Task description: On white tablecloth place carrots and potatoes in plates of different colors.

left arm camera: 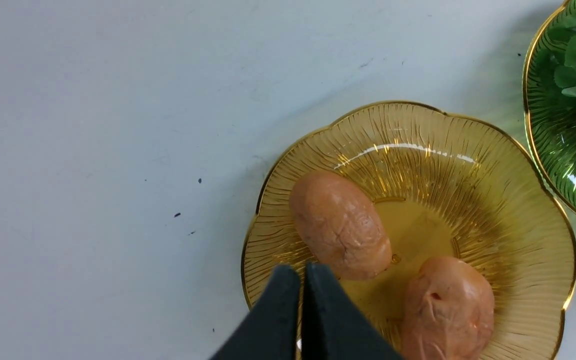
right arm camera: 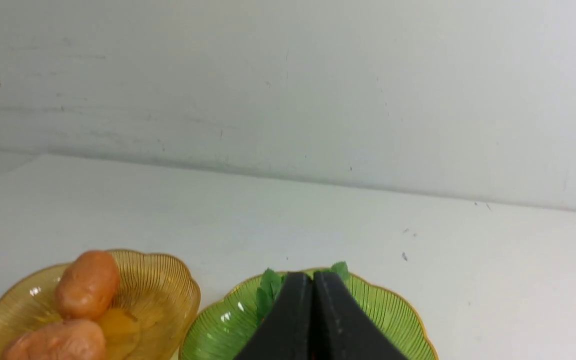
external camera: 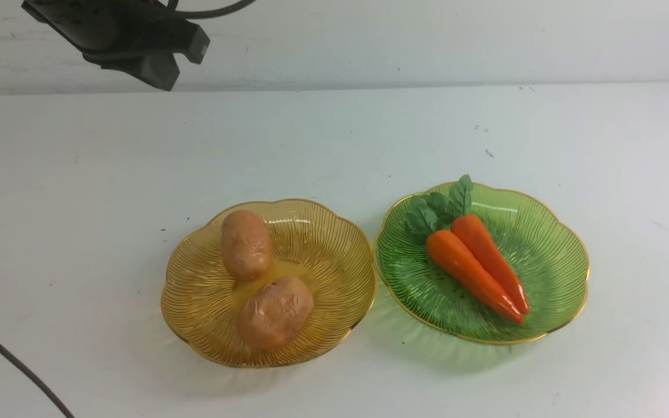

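Closest to the lens, a black cable (external camera: pixel 15 363) is seen crossing the lower left corner of the front view, over the white tablecloth (external camera: pixel 108 162). In the lower middle the yellow plate (external camera: pixel 195 290) is set, with two potatoes (external camera: pixel 245 244) laid in it close together, one behind the other. The green plate (external camera: pixel 549 255) is placed just beside it at centre right, and two carrots (external camera: pixel 474 276) are laid in it side by side, leaves toward the upper left. The left gripper (external camera: pixel 160 72) is held high at the upper left, clenched on nothing; the right gripper (right arm camera: pixel 312 280) is likewise pressed closed and empty, caught only by its wrist camera
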You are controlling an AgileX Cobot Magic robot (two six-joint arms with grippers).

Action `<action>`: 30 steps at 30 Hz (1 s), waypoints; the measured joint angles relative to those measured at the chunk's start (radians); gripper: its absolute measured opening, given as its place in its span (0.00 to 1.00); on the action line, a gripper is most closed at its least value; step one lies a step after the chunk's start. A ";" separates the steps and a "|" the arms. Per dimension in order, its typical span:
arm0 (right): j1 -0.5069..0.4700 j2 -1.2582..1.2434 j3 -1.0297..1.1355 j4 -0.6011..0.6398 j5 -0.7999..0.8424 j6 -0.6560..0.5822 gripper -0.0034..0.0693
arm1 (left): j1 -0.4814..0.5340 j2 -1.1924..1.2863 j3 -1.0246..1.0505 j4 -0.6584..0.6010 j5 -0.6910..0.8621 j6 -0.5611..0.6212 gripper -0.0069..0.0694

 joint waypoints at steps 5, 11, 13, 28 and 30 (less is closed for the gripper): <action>0.000 0.000 0.000 0.004 -0.033 0.000 0.03 | 0.000 0.000 0.000 0.001 0.000 0.000 0.09; 0.000 0.000 0.003 0.004 -0.020 0.000 0.03 | 0.000 0.000 0.000 0.002 0.000 0.000 0.09; 0.000 -0.005 0.026 -0.002 -0.023 0.000 0.03 | 0.000 0.000 0.000 0.003 0.000 0.000 0.09; -0.136 -0.208 0.337 -0.094 -0.004 0.000 0.03 | 0.000 -0.015 0.007 0.027 0.000 0.000 0.09; -0.165 -0.232 0.367 -0.093 0.010 0.000 0.03 | 0.000 -0.032 0.025 0.026 0.000 0.000 0.09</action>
